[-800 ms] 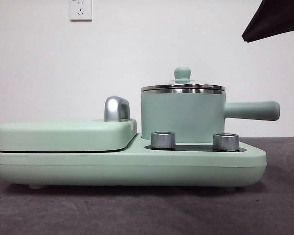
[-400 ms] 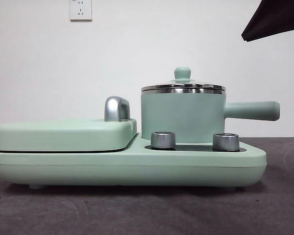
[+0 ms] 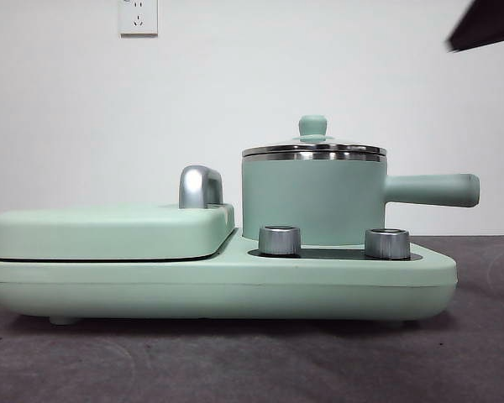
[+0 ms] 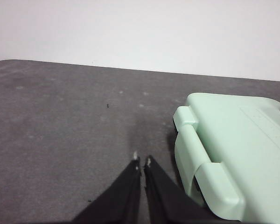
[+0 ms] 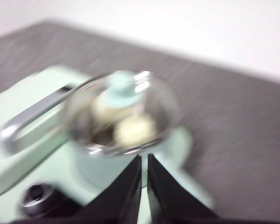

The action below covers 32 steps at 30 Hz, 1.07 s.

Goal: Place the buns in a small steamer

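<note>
The small steamer (image 3: 312,200) is a mint green pot with a steel rim and a straight side handle, standing on the right of a green cooker base. Its glass lid with a green knob (image 3: 312,127) is on. In the blurred right wrist view two cream-white buns (image 5: 134,129) show through the lid, inside the steamer (image 5: 126,121). My right gripper (image 5: 144,157) is shut and empty, above and near the steamer. The left gripper (image 4: 142,162) is shut and empty too, low over the grey table beside the grill plate's end.
A flat green hinged grill plate (image 3: 109,231) with a steel handle (image 3: 200,186) fills the left of the cooker base (image 3: 218,290). Two steel knobs (image 3: 279,240) sit in front of the steamer. A dark arm tip (image 3: 487,23) shows at the top right corner. A wall socket (image 3: 138,17) is behind.
The dark arm tip at the top right has drawn back up and to the right, showing less. The steamer and lid have not moved.
</note>
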{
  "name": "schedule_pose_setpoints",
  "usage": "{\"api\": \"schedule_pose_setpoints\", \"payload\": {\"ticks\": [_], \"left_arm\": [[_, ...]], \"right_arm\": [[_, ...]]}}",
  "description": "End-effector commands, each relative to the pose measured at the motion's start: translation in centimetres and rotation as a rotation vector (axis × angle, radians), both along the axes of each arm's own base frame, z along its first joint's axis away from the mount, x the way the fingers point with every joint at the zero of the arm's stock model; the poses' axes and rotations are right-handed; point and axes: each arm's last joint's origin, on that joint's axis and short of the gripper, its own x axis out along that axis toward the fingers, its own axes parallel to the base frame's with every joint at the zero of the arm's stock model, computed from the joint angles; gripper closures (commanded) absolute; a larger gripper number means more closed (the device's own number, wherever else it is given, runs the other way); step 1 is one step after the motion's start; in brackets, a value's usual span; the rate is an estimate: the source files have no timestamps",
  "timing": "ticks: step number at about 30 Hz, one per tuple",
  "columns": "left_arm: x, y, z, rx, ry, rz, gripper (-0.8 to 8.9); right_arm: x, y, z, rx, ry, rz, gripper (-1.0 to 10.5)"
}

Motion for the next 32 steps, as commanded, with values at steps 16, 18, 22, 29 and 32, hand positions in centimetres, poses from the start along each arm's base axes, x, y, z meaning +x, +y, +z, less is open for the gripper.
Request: {"api": "schedule_pose_setpoints", "payload": {"ticks": [16, 18, 22, 29, 32], "left_arm": [[0.1, 0.0, -0.5, 0.000, 0.004, 0.005, 7.94], [0.1, 0.0, -0.5, 0.000, 0.004, 0.005, 7.94], [0.1, 0.0, -0.5, 0.000, 0.004, 0.005, 7.94], [0.1, 0.0, -0.5, 0.000, 0.004, 0.005, 7.94], [0.1, 0.0, -0.5, 0.000, 0.004, 0.005, 7.94]], "right_arm": [[-3.7, -4.6, -10.6, 0.034, -0.290, -0.321, 9.3], [-3.8, -4.7, -10.8, 0.036, -0.278, -0.350, 9.3], [-3.7, -5.0, -10.8, 0.034, -0.277, -0.382, 9.3], [-3.7, -5.1, -10.8, 0.033, -0.282, -0.392, 9.3], [-3.7, -5.1, -10.7, 0.036, -0.294, -0.392, 9.3]]}}
